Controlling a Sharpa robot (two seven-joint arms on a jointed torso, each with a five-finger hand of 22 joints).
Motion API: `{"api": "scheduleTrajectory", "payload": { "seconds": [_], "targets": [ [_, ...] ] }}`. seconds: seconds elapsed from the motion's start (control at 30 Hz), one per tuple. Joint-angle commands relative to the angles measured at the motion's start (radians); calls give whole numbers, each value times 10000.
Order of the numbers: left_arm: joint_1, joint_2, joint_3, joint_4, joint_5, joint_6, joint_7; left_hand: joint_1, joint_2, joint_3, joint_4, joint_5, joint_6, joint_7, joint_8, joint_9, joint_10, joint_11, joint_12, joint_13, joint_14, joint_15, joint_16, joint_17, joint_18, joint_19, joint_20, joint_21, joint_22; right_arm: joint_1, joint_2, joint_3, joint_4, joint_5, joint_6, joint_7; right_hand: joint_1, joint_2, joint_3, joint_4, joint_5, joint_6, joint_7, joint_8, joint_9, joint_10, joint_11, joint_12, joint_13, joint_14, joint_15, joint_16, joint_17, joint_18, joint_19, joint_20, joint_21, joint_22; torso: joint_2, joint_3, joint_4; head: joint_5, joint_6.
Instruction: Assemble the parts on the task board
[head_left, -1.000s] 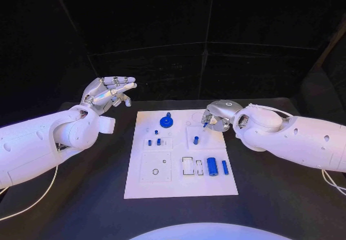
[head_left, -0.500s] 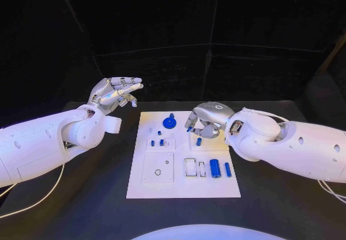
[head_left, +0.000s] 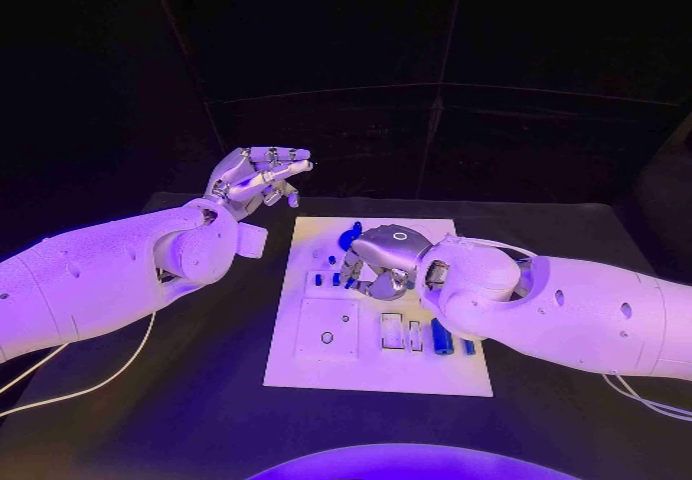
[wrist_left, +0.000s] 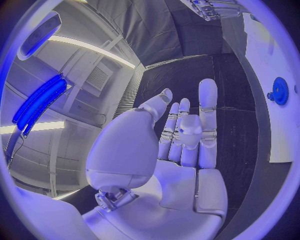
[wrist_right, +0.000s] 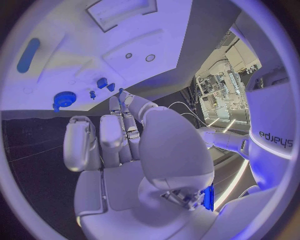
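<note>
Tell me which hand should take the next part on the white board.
The right hand: it hovers right over the white task board beside the small blue parts. The left hand is raised off the board's far left corner, holding nothing.

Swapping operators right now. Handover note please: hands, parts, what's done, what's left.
Left robot hand: raised off the board's far left corner, fingers apart, holding nothing.
Right robot hand: low over the middle of the task board; can't tell whether it holds anything.
Parts: round blue part near the far edge, small blue pegs beside the right hand, blue cylinder lying near side.
Done: unclear.
Left: cylinder looks unseated.
</note>
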Motion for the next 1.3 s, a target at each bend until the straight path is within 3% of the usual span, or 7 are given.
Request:
{"api": "scheduleTrajectory", "payload": {
  "seconds": [0.03,0.17,0.2,0.37,0.73,1.3],
  "targets": [
    [18,32,8,6,42,73,136,79,53,26,-54,15,74,20,61,-12,96,-5,31,-16,-86,-8,-62,-8,148,-39,-29,-46,-11,-32,200,-101,-193,-16,538,106,15,-46,26,-31,21,37,30,47,4,44,42,-32,9,233,-57,37,-11,-189,68,-7,38,419,2,4,-23,116,-50],
    [19,66,8,7,42,80,138,79,53,26,-54,15,74,20,61,-12,96,-5,31,-16,-86,-8,-62,-8,148,-39,-29,-46,-11,-127,381,-217,-380,-87,707,71,1,-49,26,-28,17,31,36,39,2,36,49,-39,7,231,-52,37,-22,-190,67,-4,41,423,2,6,-6,151,-87],
    [19,76,8,5,42,81,139,74,52,24,-52,14,77,21,62,-11,99,-4,34,-16,-86,-7,-61,-9,147,-38,-29,-49,-13,-157,417,-235,-422,-105,753,59,-4,-50,26,-27,15,30,38,37,1,33,50,-41,7,229,-51,34,-30,-190,67,-3,43,425,4,9,-6,154,-145],
    [19,106,8,-5,42,84,140,70,51,22,-51,13,79,22,63,-11,102,-4,36,-16,-86,-7,-61,-9,147,-36,-30,-51,-15,-296,543,-279,-543,-179,917,18,-26,-60,18,-21,6,27,43,30,-1,29,55,-47,6,224,-46,26,-53,-190,61,0,42,423,5,15,-20,189,-175],
    [19,137,8,-26,42,103,138,58,48,16,-45,12,83,23,65,-11,106,-2,41,-16,-87,-6,-62,-16,145,-34,-30,-57,-20,-430,667,-295,-632,-299,1025,21,-39,-66,14,-18,0,24,45,24,-2,24,58,-52,5,221,-43,24,-63,-187,52,3,36,414,-4,10,-16,263,-331],
    [19,116,8,-56,43,149,100,58,48,16,-45,12,83,23,65,-11,106,-2,41,-16,-87,-6,-62,-16,145,-34,-30,-57,-20,-496,753,-297,-697,-532,1077,-59,-52,-69,10,-14,-7,22,46,20,-4,21,59,-55,5,220,-40,30,-62,-188,52,5,40,419,2,12,-15,336,-394]
  ]
}}
